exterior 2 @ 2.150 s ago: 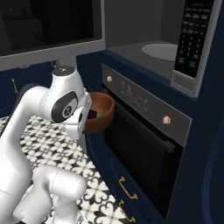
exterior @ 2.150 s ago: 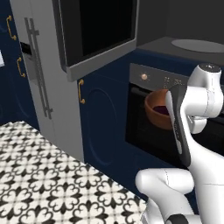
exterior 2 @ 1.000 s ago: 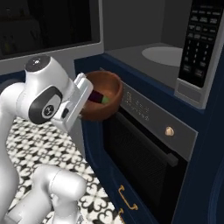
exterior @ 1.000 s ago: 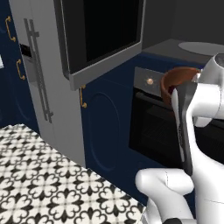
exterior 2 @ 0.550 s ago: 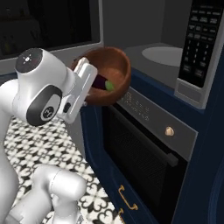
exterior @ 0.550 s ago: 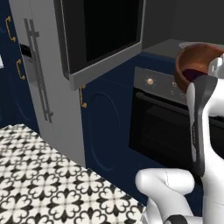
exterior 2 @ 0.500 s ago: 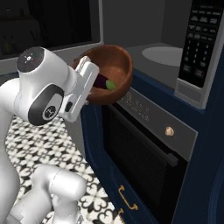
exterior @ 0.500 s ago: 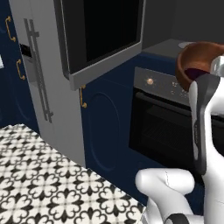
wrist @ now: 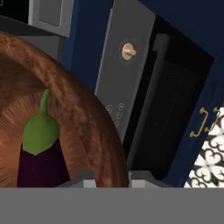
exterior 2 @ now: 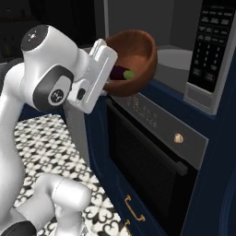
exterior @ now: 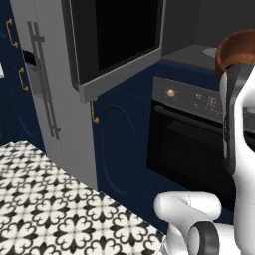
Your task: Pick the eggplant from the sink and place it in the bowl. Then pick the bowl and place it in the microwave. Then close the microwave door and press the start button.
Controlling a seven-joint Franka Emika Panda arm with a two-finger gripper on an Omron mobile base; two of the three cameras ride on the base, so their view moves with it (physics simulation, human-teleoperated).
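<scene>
My gripper (exterior 2: 109, 77) is shut on the near rim of the reddish-brown bowl (exterior 2: 136, 56) and holds it up, tilted, above the oven top. The dark purple eggplant (exterior 2: 120, 72) lies inside the bowl, its green cap showing; in the hand view the eggplant (wrist: 38, 151) rests against the bowl's (wrist: 83, 114) inner wall. The bowl (exterior: 234, 49) also peeks over the arm in the left base view. The microwave door (exterior: 118, 44) stands swung open at the left. The microwave's cavity floor with its round plate (exterior 2: 179, 57) lies just behind the bowl, beside the keypad panel (exterior 2: 210, 50).
A black oven (exterior 2: 152, 156) with a brass knob (exterior 2: 178, 138) and display strip sits directly under the bowl. Navy cabinets with brass handles (exterior 2: 131, 208) are below it. A tall grey fridge (exterior: 47, 94) stands at the left, over patterned floor tiles (exterior: 45, 209).
The arm has lifted the bowl with the eggplant from in front of the oven door up to the level of the microwave opening, and tipped it a little.
</scene>
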